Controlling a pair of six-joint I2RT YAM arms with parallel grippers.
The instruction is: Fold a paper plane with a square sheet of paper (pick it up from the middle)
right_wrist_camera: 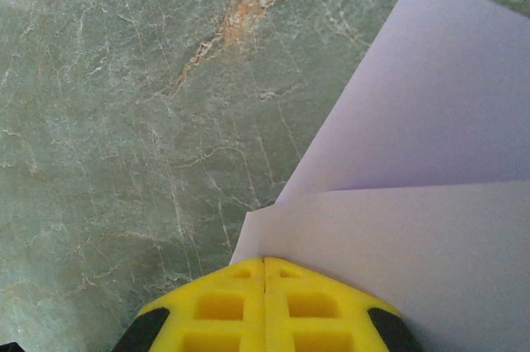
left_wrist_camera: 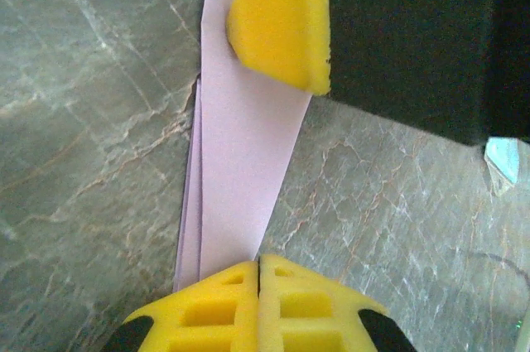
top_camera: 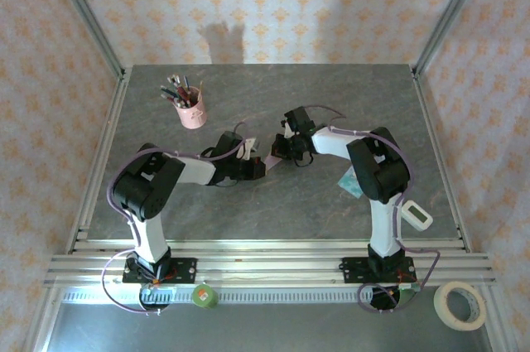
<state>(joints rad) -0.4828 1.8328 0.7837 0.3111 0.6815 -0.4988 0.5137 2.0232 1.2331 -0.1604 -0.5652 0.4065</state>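
The lilac paper runs off the right wrist view's edge and under the fingers.

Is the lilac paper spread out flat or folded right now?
Folded: the lilac paper is a narrow strip with stacked edges, and the right wrist view shows two overlapping layers.

A grey-green marbled stone-look table top is walled in by cream wallpaper with an orange floral pattern. A pink cylindrical pen cup stands upright toward the far left of the table, with a bunch of pens and markers fanning out of it. A small teal-and-white packet lies flat on the right half. A small white rectangular device lies near the right front corner. Silver aluminium rails run along the near edge, with a round green object in front of them, and a roll of cream masking tape lies flat at the far right.
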